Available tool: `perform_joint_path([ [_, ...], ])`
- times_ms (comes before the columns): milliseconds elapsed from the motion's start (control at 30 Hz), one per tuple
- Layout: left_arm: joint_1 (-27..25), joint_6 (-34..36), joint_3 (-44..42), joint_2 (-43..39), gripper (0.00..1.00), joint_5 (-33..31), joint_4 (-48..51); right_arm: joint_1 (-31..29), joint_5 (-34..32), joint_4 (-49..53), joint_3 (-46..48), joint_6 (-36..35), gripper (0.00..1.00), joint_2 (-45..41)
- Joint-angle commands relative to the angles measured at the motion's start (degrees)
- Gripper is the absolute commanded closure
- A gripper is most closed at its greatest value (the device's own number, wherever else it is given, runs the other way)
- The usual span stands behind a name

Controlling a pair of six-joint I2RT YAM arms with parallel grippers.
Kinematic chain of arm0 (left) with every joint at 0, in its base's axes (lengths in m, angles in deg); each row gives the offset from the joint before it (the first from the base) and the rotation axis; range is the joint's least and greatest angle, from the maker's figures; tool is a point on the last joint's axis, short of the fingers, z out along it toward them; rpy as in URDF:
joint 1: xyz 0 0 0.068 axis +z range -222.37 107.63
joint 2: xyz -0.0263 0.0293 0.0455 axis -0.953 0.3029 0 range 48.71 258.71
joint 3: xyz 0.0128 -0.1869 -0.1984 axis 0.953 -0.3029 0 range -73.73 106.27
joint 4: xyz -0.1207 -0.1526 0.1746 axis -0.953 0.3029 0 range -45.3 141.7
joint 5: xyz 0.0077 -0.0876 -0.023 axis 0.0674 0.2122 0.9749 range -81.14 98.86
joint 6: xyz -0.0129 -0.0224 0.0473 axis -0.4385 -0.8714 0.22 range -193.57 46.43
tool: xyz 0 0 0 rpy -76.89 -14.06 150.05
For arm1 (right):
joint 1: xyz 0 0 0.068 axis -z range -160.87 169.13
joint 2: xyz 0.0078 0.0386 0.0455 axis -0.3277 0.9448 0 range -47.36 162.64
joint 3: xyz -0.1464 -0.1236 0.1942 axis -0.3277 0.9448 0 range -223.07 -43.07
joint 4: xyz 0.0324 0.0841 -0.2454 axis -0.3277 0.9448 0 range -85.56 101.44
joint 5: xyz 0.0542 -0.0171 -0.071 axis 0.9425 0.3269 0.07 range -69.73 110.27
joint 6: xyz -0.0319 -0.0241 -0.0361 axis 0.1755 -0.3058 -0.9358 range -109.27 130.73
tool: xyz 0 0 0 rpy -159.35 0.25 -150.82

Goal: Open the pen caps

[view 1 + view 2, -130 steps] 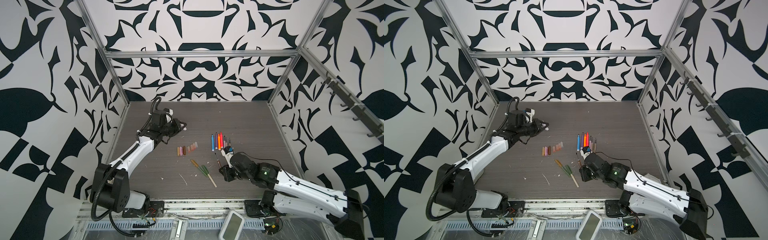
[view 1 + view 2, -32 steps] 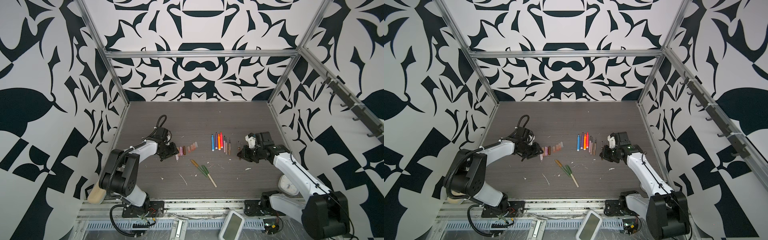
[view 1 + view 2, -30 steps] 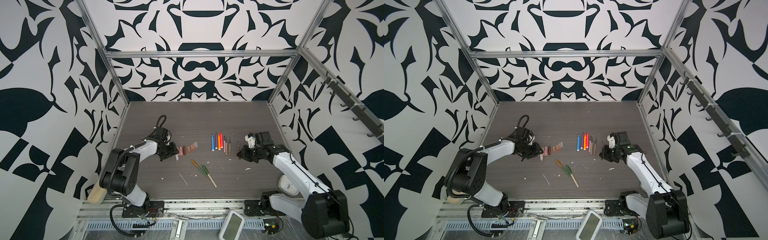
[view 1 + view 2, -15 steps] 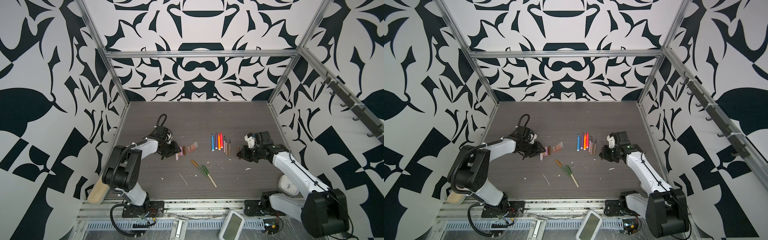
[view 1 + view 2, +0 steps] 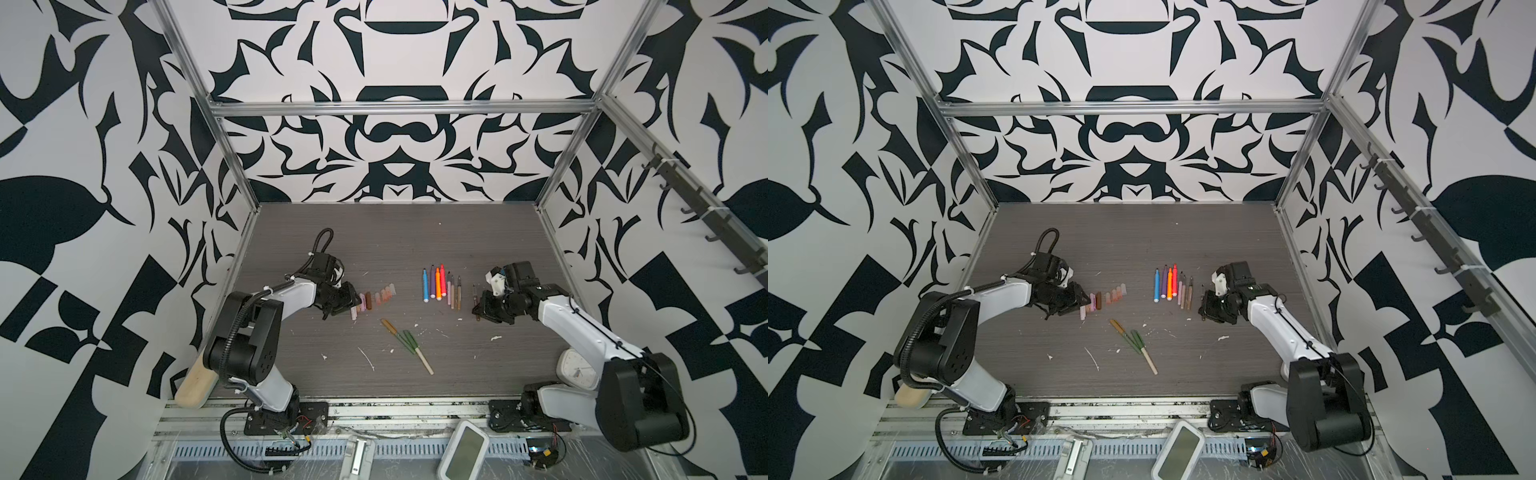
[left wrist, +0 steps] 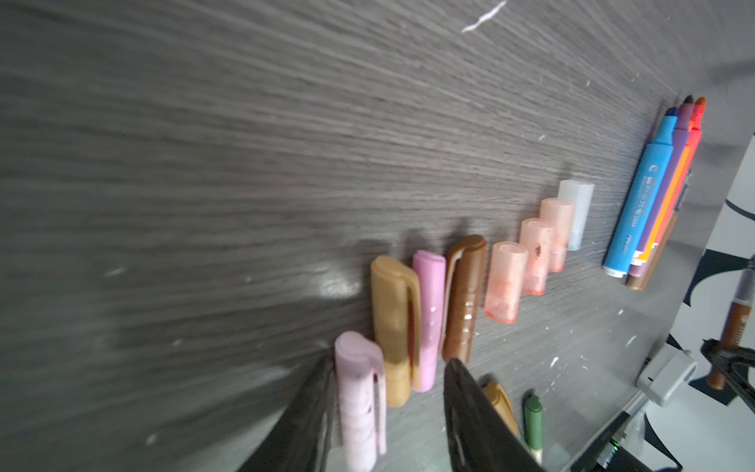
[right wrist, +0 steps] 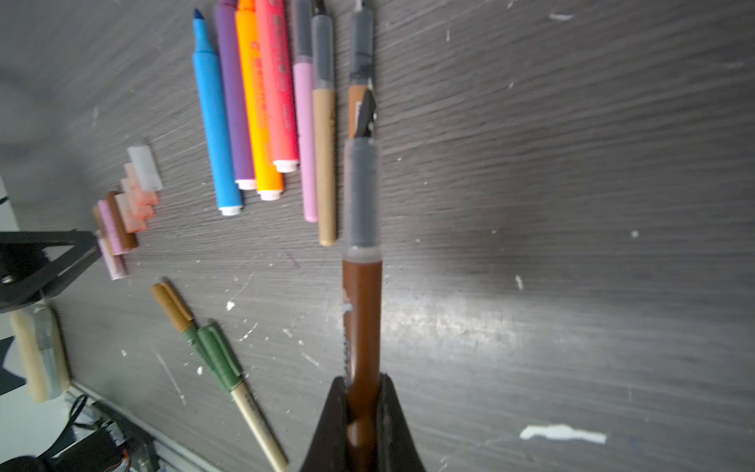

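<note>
Gripping a brown marker body (image 7: 361,318) by its rear end, the right gripper (image 7: 363,388) is clamped tight on it. It sits right of centre in both top views, low over the dark grey wood-grain tabletop (image 5: 374,249). The marker's grey translucent front section (image 7: 361,196) points up-frame. Cannot tell if the marker touches the table.

The left gripper (image 5: 347,300) is left of centre, jaws apart, nothing pinched. A pale pink clip cap (image 6: 359,400) lies between its black fingers (image 6: 310,408), right against one and apart from the other.

The loose pen caps (image 5: 372,300), eight short plastic tubes, lie side by side in a row slanting up to the right, just right of the left gripper. After the pale pink one come a tan cap (image 6: 392,318), a pink cap (image 6: 427,318), a brown cap (image 6: 463,294), three translucent pinkish caps (image 6: 504,282) and a clear whitish cap (image 6: 576,212).

Uncapped coloured markers (image 5: 440,284) lie in a row at centre, between the two grippers. Capped olive-green pens (image 5: 405,338) lie lower centre, caps on. White scraps (image 5: 495,338) are scattered nearby.
</note>
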Motion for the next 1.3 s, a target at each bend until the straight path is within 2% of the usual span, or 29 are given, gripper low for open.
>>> perform_joint_path([
  [0, 0.31, -1.70, -3.03, -4.05, 0.53, -4.08, 0.68, 0.46, -1.61, -4.27, -2.42, -1.48, 1.00, 2.99],
  [200, 0.17, -3.78, -8.53, -13.23, 0.54, -8.45, -2.33, 1.28, -2.22, -8.40, -4.17, -1.54, 1.00, 9.68],
  [400, 0.09, -4.12, -13.54, -23.19, 0.54, -9.26, -5.50, 2.08, -1.12, -11.90, -5.32, 0.24, 1.00, 14.49],
  [533, 0.09, -4.19, -14.65, -25.08, 0.54, -9.08, -6.31, 2.17, -0.84, -13.39, -5.87, 0.55, 1.00, 16.73],
  [733, 0.10, -3.85, -13.99, -23.61, 0.54, -8.54, -6.23, 2.57, -0.15, -14.42, -7.04, 0.47, 0.99, 19.54],
  [867, 0.10, -3.67, -13.61, -22.99, 0.54, -8.19, -6.25, 2.52, 1.53, -15.01, -7.35, 0.74, 0.92, 20.90],
  [1200, 0.08, -3.58, -13.77, -23.44, 0.54, -8.51, -6.59, 2.55, 3.26, -15.38, -4.91, 1.00, 0.52, 15.71],
  [1267, 0.08, -3.58, -13.92, -23.60, 0.54, -8.43, -6.67, 2.59, 3.66, -14.11, -4.73, 0.54, 0.49, 13.63],
])
